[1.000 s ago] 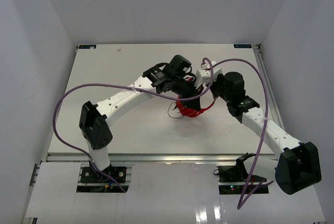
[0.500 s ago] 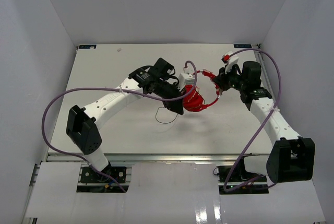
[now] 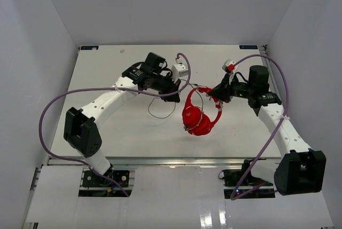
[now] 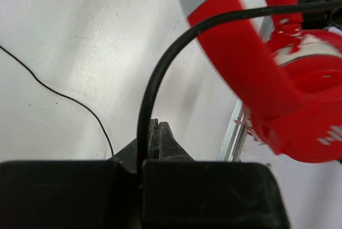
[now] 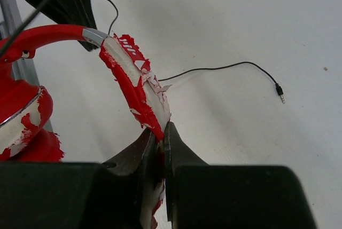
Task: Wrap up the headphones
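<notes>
The red headphones (image 3: pixel 198 118) are near the table's middle, ear cups low and the band arching up to the right. My right gripper (image 3: pixel 217 96) is shut on the peeling red-and-white band (image 5: pixel 136 87), its tips (image 5: pixel 162 133) pinching the band's edge. One ear cup (image 5: pixel 21 111) shows at the left of that view. My left gripper (image 3: pixel 180 84) is up and left of the headphones and shut on the dark cord (image 4: pixel 147 95), which arcs from its jaws (image 4: pixel 155 130) toward the headphones (image 4: pixel 251 79). Slack cord loops in the air. The plug end (image 5: pixel 279 91) hangs loose.
Thick purple robot cables (image 3: pixel 53 111) (image 3: pixel 278 95) loop over both arms. White walls enclose the table on the left, back and right. The table's metal edge rail (image 3: pixel 160 159) runs along the front.
My left gripper has drawn back and to the left, away from the headphones, pulling the cord out. The ear cups have swung toward the front. My right gripper has kept hold of the band.
</notes>
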`<move>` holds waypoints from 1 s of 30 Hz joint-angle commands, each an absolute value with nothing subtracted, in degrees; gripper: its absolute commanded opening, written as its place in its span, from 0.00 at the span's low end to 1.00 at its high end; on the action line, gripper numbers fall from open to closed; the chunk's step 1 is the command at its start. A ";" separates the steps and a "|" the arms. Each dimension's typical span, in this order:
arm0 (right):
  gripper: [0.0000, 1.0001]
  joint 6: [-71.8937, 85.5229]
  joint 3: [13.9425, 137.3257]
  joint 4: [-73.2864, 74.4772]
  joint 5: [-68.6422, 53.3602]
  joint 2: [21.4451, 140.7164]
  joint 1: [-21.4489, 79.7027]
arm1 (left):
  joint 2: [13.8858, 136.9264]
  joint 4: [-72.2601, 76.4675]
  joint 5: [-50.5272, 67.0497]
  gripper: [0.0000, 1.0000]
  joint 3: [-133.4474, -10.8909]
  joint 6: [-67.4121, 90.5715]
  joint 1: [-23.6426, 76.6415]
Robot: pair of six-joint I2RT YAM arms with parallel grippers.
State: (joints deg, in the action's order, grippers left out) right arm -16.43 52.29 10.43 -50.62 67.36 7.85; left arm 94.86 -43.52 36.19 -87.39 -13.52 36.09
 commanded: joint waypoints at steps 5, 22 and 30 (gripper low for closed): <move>0.08 11.27 56.50 1.59 -58.76 68.09 5.29 | 85.59 -21.59 38.88 0.20 -72.91 -8.38 36.12; 0.08 52.80 58.65 -22.04 -58.90 71.92 1.96 | 82.02 27.51 45.57 0.59 -50.21 14.53 36.04; 0.08 62.51 64.01 -24.51 -55.53 74.13 0.37 | 87.40 45.22 45.76 0.61 -44.08 22.22 36.21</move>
